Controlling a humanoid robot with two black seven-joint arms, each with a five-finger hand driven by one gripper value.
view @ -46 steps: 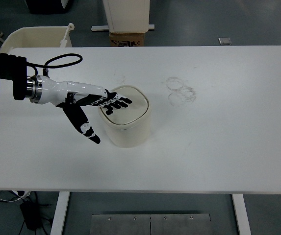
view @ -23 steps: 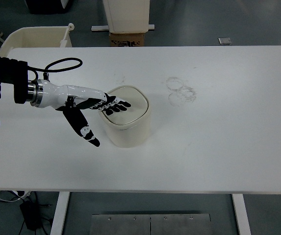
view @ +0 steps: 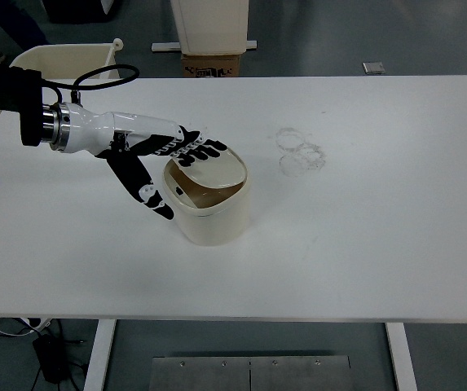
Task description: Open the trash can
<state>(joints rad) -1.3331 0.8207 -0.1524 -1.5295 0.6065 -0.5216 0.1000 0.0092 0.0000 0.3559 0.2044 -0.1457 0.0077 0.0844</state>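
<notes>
trash can lid lifting open

near frame centre, a cream trash can (view: 210, 213) sits on the white table (view: 363, 244). its lid (view: 209, 169) is tilted up, showing a dark gap. above it, the left hand (view: 156, 159), fingers spread flat, holds nothing. opening looks partway done.

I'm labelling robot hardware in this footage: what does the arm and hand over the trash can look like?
The left hand has a glossy white shell with black fingers and a black thumb tipped with white patches. A silver metal ring joins it to a black forearm, and a black cable loops above the wrist.
</notes>
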